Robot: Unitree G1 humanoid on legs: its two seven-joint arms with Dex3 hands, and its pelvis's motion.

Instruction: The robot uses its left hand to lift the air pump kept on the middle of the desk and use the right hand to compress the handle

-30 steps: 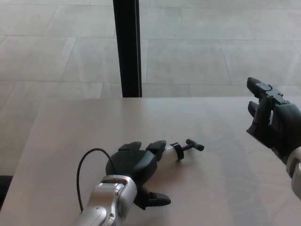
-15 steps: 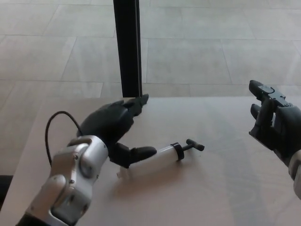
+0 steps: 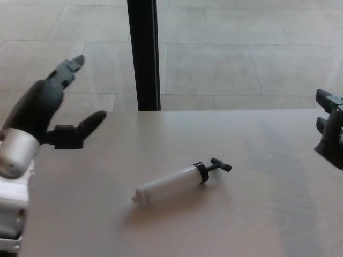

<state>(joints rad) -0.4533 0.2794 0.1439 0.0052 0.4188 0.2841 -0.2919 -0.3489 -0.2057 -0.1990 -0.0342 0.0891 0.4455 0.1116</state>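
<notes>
The air pump lies on its side in the middle of the desk, a white cylinder with a black collar and a black T-handle pointing right. My left hand is raised at the far left, well clear of the pump, open with thumb and fingers spread and holding nothing. My right hand shows only partly at the right edge, above the desk's right side, fingers apart and empty.
A black vertical post stands behind the desk's far edge. Beyond it is a tiled floor.
My left hand has swung up and to the left, away from the pump. The pump now lies uncovered on the desk. My right hand has drifted right, towards the picture's edge.
</notes>
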